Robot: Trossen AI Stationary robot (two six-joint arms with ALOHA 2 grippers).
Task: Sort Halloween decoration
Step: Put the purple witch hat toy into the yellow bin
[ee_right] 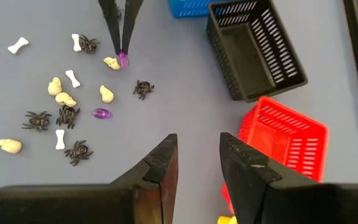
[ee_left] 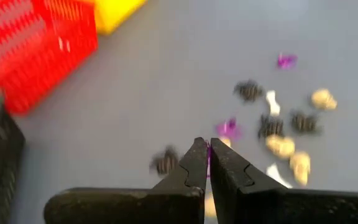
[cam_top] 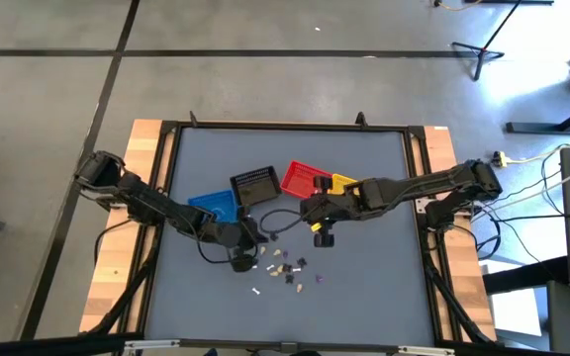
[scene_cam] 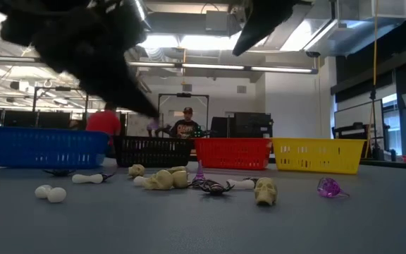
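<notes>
The left gripper (ee_right: 122, 50) is raised above the Halloween decoration (cam_top: 287, 269), and its two fingers (ee_left: 196, 165) are pressed almost together on a small purple trinket (ee_right: 123, 60). The right wrist view shows this purple piece pinched at the tips, just beside a cream skull (ee_right: 110, 62).

The decoration lies scattered on the grey table (cam_top: 384, 287), in front of the row of baskets and a little to the left gripper's side. There are black spiders (ee_right: 143, 89), white bones (ee_right: 72, 78), more cream skulls (ee_right: 106, 94) and another purple piece (ee_right: 101, 113). They are close to each other but mostly apart, and the one that is held is lifted above them.

The right gripper (ee_right: 197, 165) hangs above the table near the red basket (cam_top: 303, 179), with its fingers a moderate gap apart and nothing between them.

Four baskets stand in a row: blue basket (cam_top: 214, 205), black basket (cam_top: 255, 185), the red one, and yellow basket (cam_top: 342, 184). The black basket looks empty inside in the right wrist view.

In the low view two persons (scene_cam: 187, 125) are seen far behind the table, one in a red top.
</notes>
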